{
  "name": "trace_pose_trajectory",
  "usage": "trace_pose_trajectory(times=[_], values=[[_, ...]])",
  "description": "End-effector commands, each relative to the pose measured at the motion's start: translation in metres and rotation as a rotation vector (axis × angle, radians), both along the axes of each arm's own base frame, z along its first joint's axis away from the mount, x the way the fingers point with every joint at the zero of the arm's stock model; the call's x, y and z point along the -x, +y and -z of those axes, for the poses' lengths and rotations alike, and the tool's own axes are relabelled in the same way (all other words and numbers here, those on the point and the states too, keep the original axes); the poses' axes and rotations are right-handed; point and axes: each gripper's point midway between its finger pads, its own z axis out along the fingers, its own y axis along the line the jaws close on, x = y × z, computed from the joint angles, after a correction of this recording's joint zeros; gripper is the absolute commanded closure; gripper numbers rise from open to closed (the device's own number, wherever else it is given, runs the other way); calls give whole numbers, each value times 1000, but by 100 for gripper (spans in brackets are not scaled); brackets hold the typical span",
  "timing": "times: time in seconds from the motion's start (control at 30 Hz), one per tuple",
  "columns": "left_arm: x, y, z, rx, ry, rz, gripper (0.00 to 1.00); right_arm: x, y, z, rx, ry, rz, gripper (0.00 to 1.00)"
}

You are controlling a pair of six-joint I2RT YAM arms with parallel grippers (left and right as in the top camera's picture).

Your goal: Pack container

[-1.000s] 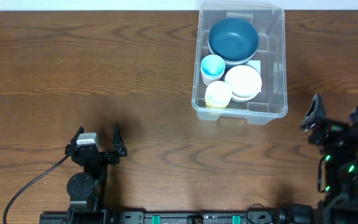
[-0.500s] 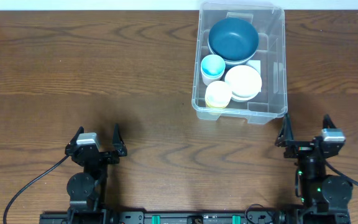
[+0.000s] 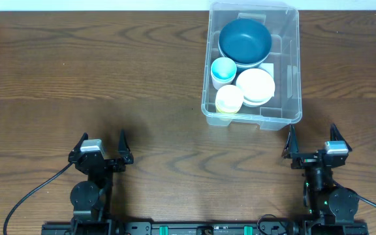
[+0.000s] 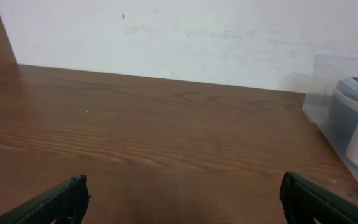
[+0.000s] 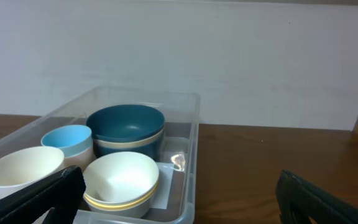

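overhead view is showing the large clear rectangular plastic container (image 3: pixel 296 72) sitting toward the far right corner of the brown wooden table (image 3: pixel 109 65). it is carrying a dark blue round bowl (image 3: pixel 245 40) at its far end, a white round bowl (image 3: pixel 255 85) nearer, and a light blue small cup (image 3: pixel 224 70) and a pale yellow small cup (image 3: pixel 229 99) along its left wall. nothing loose is lying on the wood in any view, so the packing is looking complete to me, and the step in hand is reading as resting the arms clear of the load. doing that well is meaning holding both arms low at the near edge and giving the container's near wall room, since the right gripper (image 3: pixel 312 138) is sitting close by its near right corner and a careless swing could be nudging it. that gripper is standing with its jaws spread wide, holding and touching nothing, and the right wrist view is looking out between its fingers (image 5: pixel 42 199) at the container ahead. the left gripper (image 3: pixel 103 140) is resting toward the left of the near edge, well apart from the container, likewise spread wide and empty, with only bare wood showing between its fingers (image 4: pixel 67 196).
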Motion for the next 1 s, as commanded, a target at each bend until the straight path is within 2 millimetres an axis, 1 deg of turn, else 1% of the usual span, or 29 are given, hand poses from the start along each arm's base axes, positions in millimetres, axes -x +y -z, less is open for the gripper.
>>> trace_pose_trajectory(times=[0.0, 0.17, 0.3, 0.47, 0.97], values=[[1, 3, 18, -20, 51, -15, 2, 0, 9, 3, 75, -1, -34, 1], [1, 3, 18, -20, 51, -15, 2, -1, 13, 15, 105, 24, -49, 1], [1, 3, 18, -20, 51, -15, 2, -4, 12, 37, 108, 80, -49, 1], [1, 3, 18, -20, 51, -15, 2, -3, 12, 51, 142, 135, -51, 1], [1, 3, 18, -20, 51, -15, 2, -3, 12, 51, 142, 134, -51, 1]])
